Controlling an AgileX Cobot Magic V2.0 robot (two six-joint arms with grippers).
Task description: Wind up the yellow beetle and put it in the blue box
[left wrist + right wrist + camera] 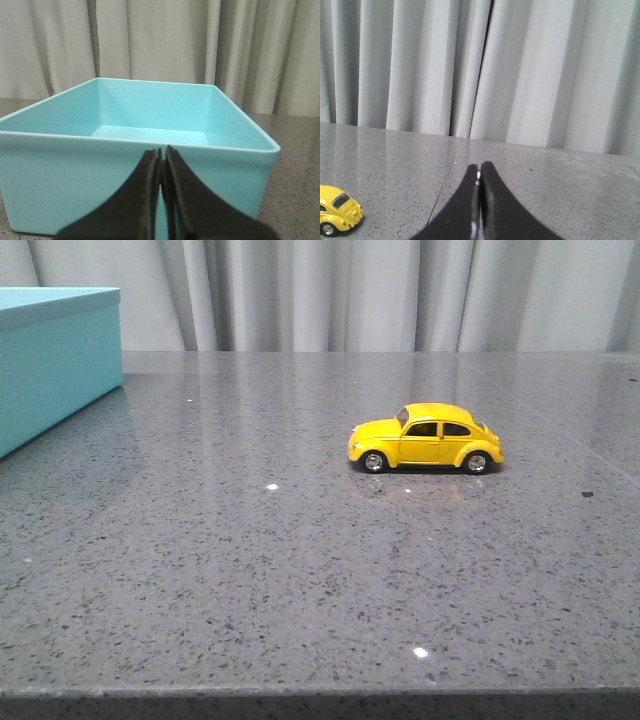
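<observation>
The yellow beetle (427, 439) stands on its wheels right of the table's middle, side-on, nose to the left. It also shows in the right wrist view (338, 209), off to one side of my right gripper (479, 167), which is shut and empty above the table. The blue box (55, 360) stands at the far left, open at the top. In the left wrist view the blue box (125, 175) is empty and close in front of my left gripper (161, 151), which is shut and empty. Neither gripper shows in the front view.
The grey speckled table (250, 570) ends in a front edge near the bottom of the front view. Pale curtains (380, 290) hang behind the table's far edge. A thin seam (447, 182) runs across the tabletop.
</observation>
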